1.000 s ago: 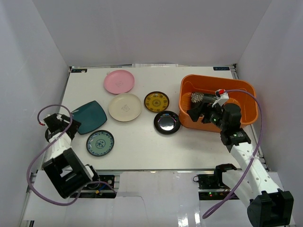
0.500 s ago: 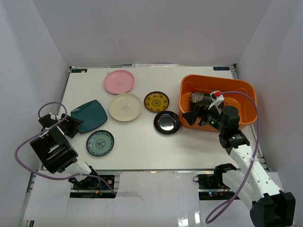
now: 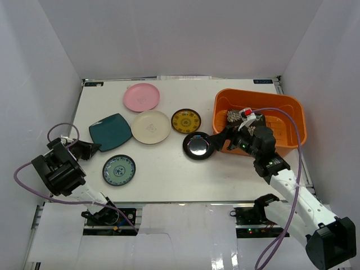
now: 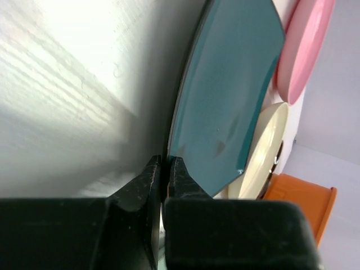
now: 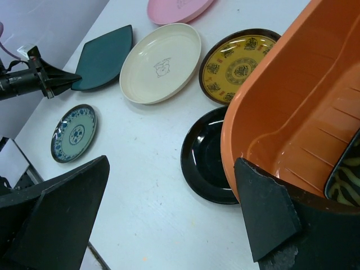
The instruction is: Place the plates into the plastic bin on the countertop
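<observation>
Looking from above, the left claw (image 3: 90, 148) clamps the near-left corner of the teal plate (image 3: 111, 131) at the left of the table (image 3: 169, 174); its wrist view shows it pinching that rim; the right wrist view shows the right claw (image 5: 171, 169) spread apart at the near-left corner of the bin (image 5: 292, 84).

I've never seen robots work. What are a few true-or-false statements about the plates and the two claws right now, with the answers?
1. The left gripper is clamped on the edge of the square teal plate. True.
2. The right gripper is shut. False: its fingers stand wide apart.
3. The pink plate lies inside the orange bin. False: it rests on the table, at the far side.
4. The black plate sits on the table next to the bin. True.
</observation>
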### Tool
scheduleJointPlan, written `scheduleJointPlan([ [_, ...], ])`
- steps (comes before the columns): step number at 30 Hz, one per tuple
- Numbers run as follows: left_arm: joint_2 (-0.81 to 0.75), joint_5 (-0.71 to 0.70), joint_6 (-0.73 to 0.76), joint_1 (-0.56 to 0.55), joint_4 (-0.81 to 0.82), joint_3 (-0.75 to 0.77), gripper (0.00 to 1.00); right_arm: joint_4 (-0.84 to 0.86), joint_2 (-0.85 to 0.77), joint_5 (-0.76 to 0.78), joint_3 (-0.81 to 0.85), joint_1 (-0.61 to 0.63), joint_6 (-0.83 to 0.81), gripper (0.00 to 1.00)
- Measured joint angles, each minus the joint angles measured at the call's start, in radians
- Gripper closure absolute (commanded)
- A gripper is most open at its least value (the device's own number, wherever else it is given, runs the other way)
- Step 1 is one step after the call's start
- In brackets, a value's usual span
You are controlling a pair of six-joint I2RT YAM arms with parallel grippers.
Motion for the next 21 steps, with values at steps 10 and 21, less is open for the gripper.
scheduleJointPlan([
  [10, -0.345, -0.038, -0.267, 0.031, 0.232, -0.278, 1.00, 0.021, 0.095, 0.125, 0.063, 0.241, 0.026, 0.03],
  [21, -0.545, -0.022, -0.613, 0.029, 0.507, -0.427, 1.00, -0.028, 0.203, 0.130, 0.141, 0.351, 0.055, 0.03],
])
